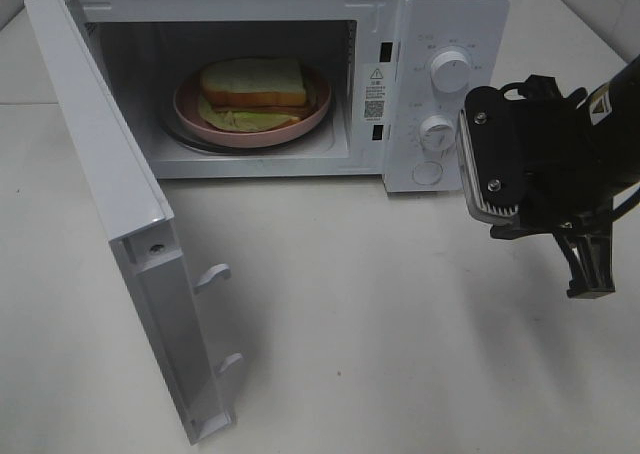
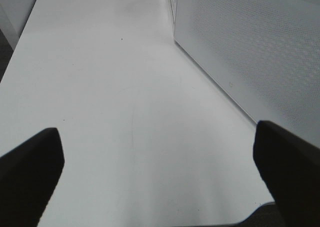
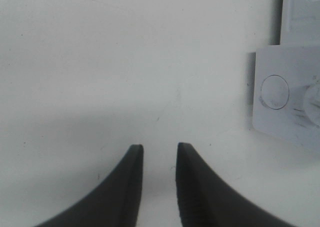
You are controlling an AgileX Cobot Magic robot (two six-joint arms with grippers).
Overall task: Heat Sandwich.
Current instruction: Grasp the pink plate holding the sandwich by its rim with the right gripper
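Observation:
The sandwich [image 1: 252, 82], pale bread over yellow-green layers, lies on a round pink plate [image 1: 250, 134] inside the white microwave [image 1: 440, 14]. The microwave's door [image 1: 100, 174] is swung wide open to the left. My right gripper [image 1: 590, 279] hangs above the table to the right of the control panel, well away from the cavity. Its black fingers [image 3: 131, 187] stand a narrow gap apart in the right wrist view, with nothing between them [image 3: 159, 148]. My left gripper [image 2: 155, 129] shows only in the left wrist view, wide open and empty above bare table.
Two round dials [image 1: 450, 71] [image 1: 437, 132] and a round button [image 3: 274, 92] sit on the microwave's control panel. A white dotted panel of the microwave [image 2: 250, 47] stands beside my left gripper. The white table [image 1: 400, 354] extends in front of the microwave.

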